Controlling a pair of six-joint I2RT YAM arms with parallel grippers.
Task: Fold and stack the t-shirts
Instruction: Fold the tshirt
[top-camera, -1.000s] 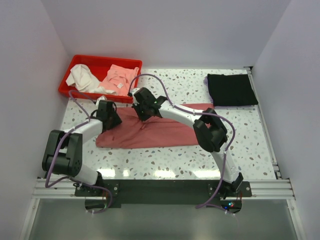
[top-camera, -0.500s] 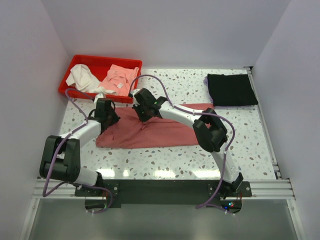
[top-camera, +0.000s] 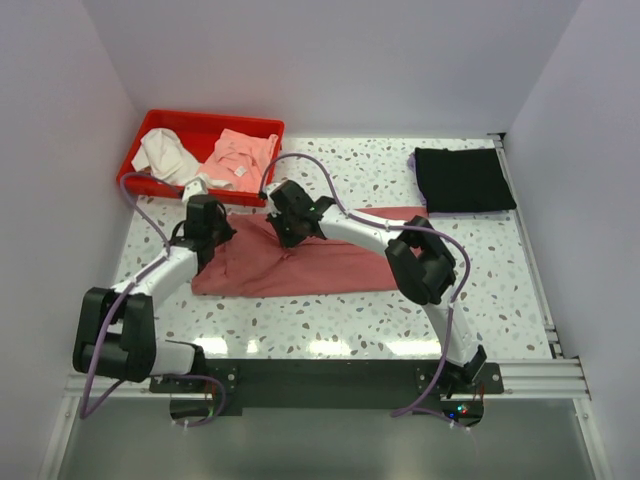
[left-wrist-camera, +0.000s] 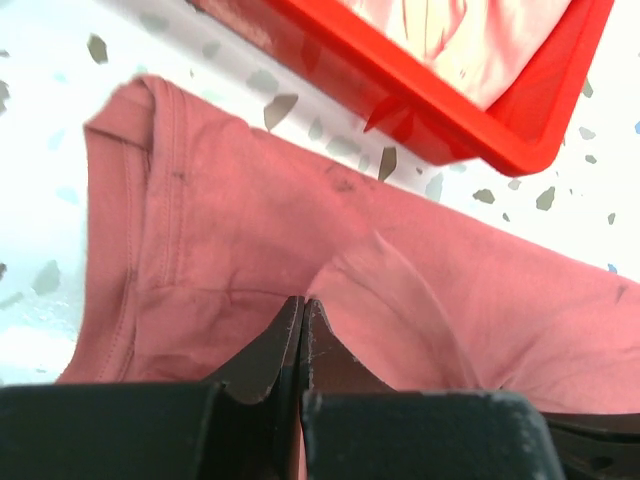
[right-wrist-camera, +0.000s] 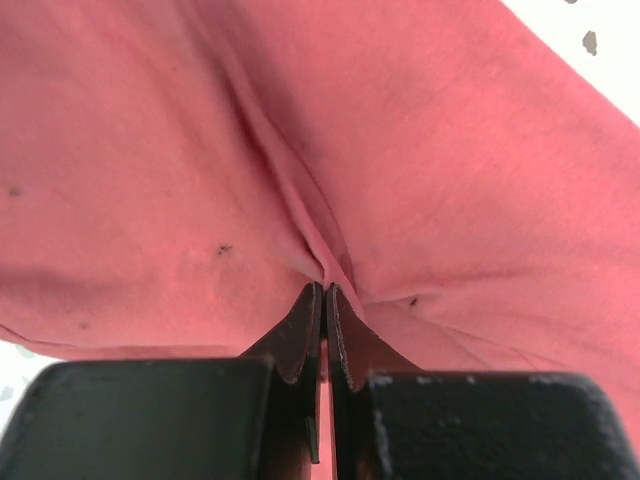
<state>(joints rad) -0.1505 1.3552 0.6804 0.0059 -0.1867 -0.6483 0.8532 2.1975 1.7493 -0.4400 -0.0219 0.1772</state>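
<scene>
The rose-red t-shirt lies as a long crumpled band across the middle of the table, running left to right. The left tool is near its far edge, the right one at the middle of its width. The left gripper sits at the shirt's far-left corner, just near of the red bin; the right gripper is further right and in from the edge, close to the bin's near-right corner. The black t-shirt lies folded flat at the far right of the table, well apart from both arms. From above, the wrists hide the fingertips, so the grip cannot be read there. The wrist cameras settle it: the left one shows its fingers pressed together with a ridge of rose-red cloth drawn up into them, a stitched hem to the left and the bin's wall just beyond. The right one shows jaws likewise pinched tight on a fold of the same shirt, with creases running to the tips. The overhead view shows a white garment and a pink garment heaped in the bin.
</scene>
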